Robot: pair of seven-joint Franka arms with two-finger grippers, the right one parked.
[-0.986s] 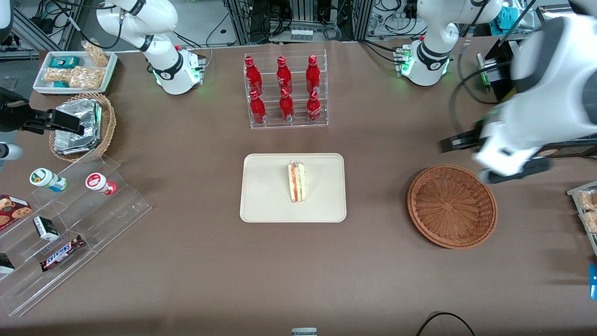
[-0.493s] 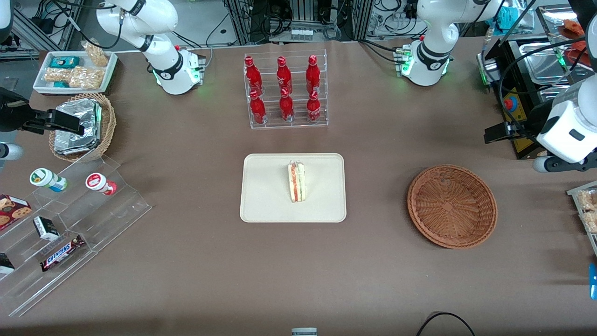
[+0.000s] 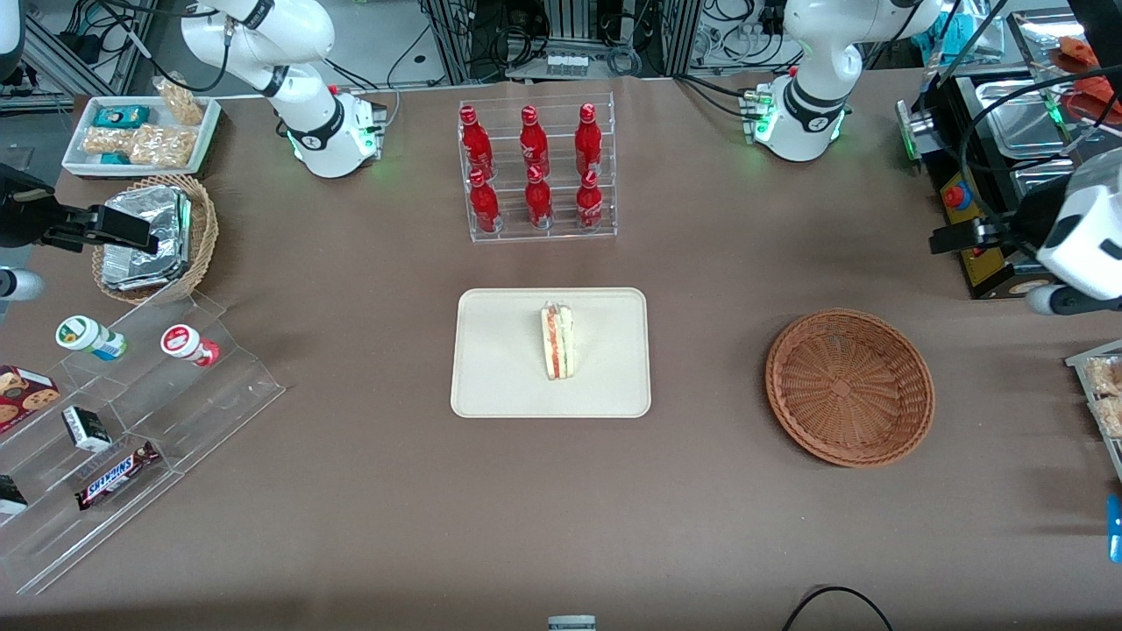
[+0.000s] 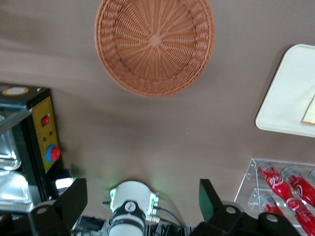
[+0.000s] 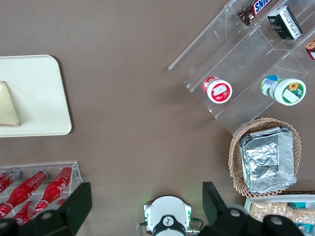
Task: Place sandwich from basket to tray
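Six red bottles (image 3: pixel 536 166) in a clear rack (image 3: pixel 536 230); possibly foil packets (image 3: pixel 145 238) in a tan basket (image 3: pixel 203 230).

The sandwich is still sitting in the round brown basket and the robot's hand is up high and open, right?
Not quite. The sandwich lies on the tray, as the front view shows, and the basket holds nothing. The rest is right: the gripper is open, high above the table near the basket.

- A robotics lab staged as a snack counter.
- Two white arm bases (image 3: pixel 329 131) are bolted to a brown-covered bench (image 3: pixel 351 491), with cable bundles (image 3: pixel 491 35) and metal framing at its edge.
- Clear acrylic racks hold red bottles (image 3: pixel 533 166) and a Snickers bar (image 3: pixel 116 474).
- The gripper (image 4: pixel 142 201) hangs high over the working arm's end, fingers spread apart.
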